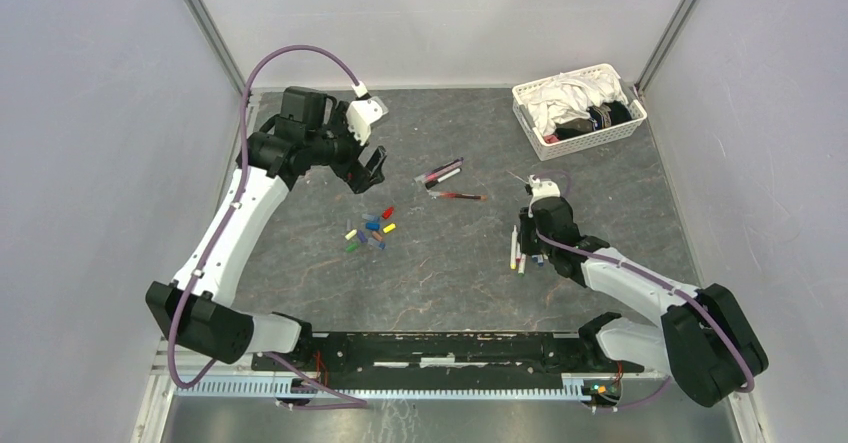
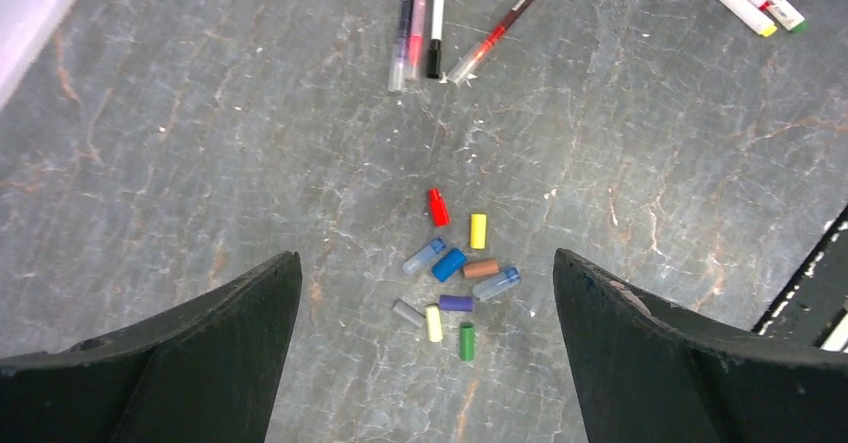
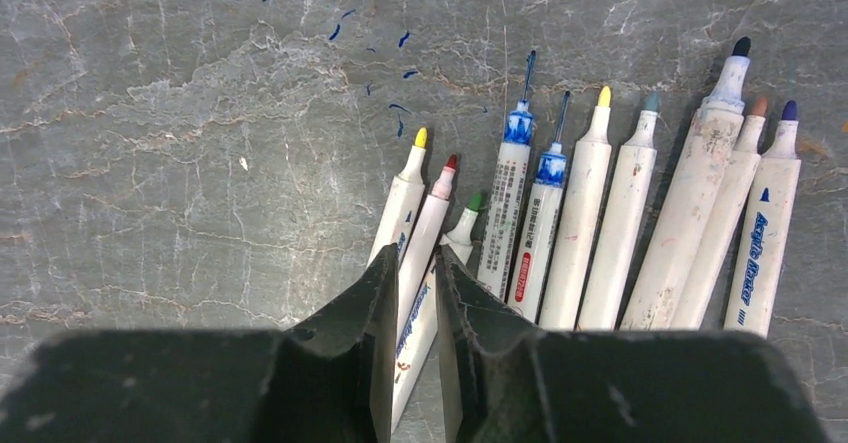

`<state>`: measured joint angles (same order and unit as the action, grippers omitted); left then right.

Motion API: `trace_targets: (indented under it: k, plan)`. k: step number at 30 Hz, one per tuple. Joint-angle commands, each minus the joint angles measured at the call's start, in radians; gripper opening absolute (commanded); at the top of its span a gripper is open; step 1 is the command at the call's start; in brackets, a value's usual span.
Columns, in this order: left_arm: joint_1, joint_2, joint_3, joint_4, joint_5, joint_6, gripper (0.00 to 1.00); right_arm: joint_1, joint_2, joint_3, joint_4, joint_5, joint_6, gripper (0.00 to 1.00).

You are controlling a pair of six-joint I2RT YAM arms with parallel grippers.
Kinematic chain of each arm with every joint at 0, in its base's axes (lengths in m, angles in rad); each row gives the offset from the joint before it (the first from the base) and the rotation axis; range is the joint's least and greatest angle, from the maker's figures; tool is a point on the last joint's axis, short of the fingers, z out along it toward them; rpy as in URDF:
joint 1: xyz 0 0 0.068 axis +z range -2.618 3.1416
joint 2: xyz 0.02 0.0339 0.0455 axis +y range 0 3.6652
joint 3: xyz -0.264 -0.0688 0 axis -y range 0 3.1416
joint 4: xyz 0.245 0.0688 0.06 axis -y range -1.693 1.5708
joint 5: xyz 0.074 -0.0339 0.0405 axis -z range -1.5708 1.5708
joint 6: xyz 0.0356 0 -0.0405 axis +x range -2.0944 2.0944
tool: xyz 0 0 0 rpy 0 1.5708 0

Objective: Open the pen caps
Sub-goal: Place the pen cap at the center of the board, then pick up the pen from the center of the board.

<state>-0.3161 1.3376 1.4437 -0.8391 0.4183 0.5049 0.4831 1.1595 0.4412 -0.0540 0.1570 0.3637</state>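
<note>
Table (image 1: pixel 450 283): grey, stone-patterned, with both arm bases at its near edge
Right gripper (image 3: pixel 415 263): low over the near right part of the table, jaws only a narrow gap apart; a barrel runs through that gap, but I cannot tell whether the pads press on it or merely flank it
Red-tipped pen (image 3: pixel 432 213): the white barrel between those jaws, lying flat among its neighbours
Row of pens (image 3: pixel 580 223): ten white barrels side by side on the table under the right gripper, all uncapped, bare tips pointing away from the wrist camera
Ink flecks (image 3: pixel 402 39): small blue marks on the table just beyond the tips
Pen caps (image 2: pixel 449 264): ten loose caps in a small cluster near the table's middle, left of the row and well apart from it; red, yellow, blue, brown, purple, green, grey and clear
Left gripper (image 2: pixel 424 258): above the cluster, jaws spread wide, holding nothing
Four slim pens (image 2: pixel 437 13): on the table beyond the caps, three close together, one angled beside them
Basket (image 1: pixel 600 135): white lattice, far right corner, holding white cloths (image 1: pixel 560 98) and something dark
</note>
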Motion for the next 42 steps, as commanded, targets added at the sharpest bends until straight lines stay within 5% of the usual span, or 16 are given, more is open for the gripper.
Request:
trace_targets:
  k: [1,4,9,12,28,42]
  plan:
    - [0.004,0.007,0.002,-0.03,0.074,-0.066,1.0,0.0,-0.017,0.061,0.02,0.007,-0.016,0.23]
    - [0.004,-0.021,0.008,-0.003,0.105,-0.093,1.0,0.001,0.021,0.132,0.045,-0.041,-0.056,0.29]
    - [0.004,-0.063,-0.003,0.026,0.155,-0.121,1.0,0.002,0.217,0.326,0.102,-0.299,-0.227,0.59]
    - [0.003,-0.057,0.001,-0.01,0.157,-0.098,1.0,0.003,0.361,0.45,0.085,-0.383,-0.325,0.63]
    - [0.004,-0.103,-0.079,-0.087,0.214,-0.001,1.0,0.004,0.708,0.665,0.128,-0.457,-0.474,0.62]
    - [0.003,-0.083,-0.077,-0.152,0.267,0.072,1.0,0.046,0.713,0.54,0.178,-0.486,-0.463,0.47]
